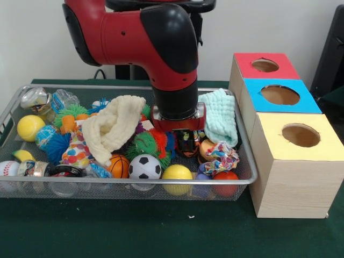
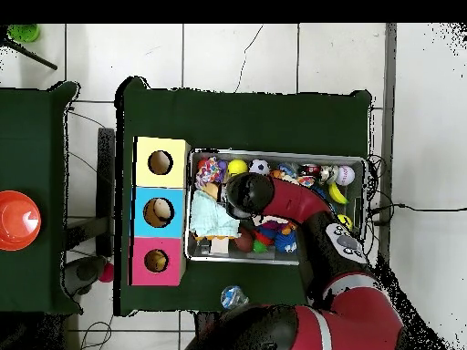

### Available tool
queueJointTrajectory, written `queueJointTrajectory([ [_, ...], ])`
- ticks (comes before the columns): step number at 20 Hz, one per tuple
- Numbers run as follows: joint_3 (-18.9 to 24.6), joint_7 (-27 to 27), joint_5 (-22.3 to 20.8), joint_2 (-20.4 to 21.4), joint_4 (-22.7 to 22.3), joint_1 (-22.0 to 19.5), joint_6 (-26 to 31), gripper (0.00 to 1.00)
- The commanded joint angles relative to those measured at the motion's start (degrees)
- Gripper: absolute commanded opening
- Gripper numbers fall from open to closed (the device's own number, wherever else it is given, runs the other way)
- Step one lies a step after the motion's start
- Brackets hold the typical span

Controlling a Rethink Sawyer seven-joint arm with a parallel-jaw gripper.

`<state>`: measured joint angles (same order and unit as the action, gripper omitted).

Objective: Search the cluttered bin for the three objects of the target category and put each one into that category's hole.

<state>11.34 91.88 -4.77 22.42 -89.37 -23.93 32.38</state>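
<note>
The bin sits on the green bench, crammed with toys. Along its front rim lie a baseball, a small basketball, a black-and-white football, a yellow ball and a red ball. A cream cloth is heaped in the middle, a mint cloth hangs near the right wall, and a patterned rag lies below it. A green and orange spiky ball rests beside the cream cloth; another yellow ball sits at the left, with a clear plastic bottle in the back left corner.

The arm comes down into the bin's right part. The hand is low among the toys, just right of the spiky ball and left of the patterned rag; its tips are buried in clutter and I cannot tell whether they are apart or together, or clamped on anything. In the overhead view the arm covers much of the bin's centre.

Just right of the bin stand three wooden boxes, each with a round hole: red-topped farthest back, blue-topped in the middle, yellow-topped nearest. The boxes nearly touch the bin's right wall, leaving little room there. The bench in front of the bin is bare green cloth.
</note>
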Motion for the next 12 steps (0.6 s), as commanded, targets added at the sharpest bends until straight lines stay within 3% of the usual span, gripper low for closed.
queueJointTrajectory([
  [1, 7.0, 3.1, 1.8, -1.2, -3.3, -0.9, 1.3, 0.00],
  [12, 5.9, 4.6, 1.4, 0.6, -2.6, 0.0, 1.9, 0.00],
])
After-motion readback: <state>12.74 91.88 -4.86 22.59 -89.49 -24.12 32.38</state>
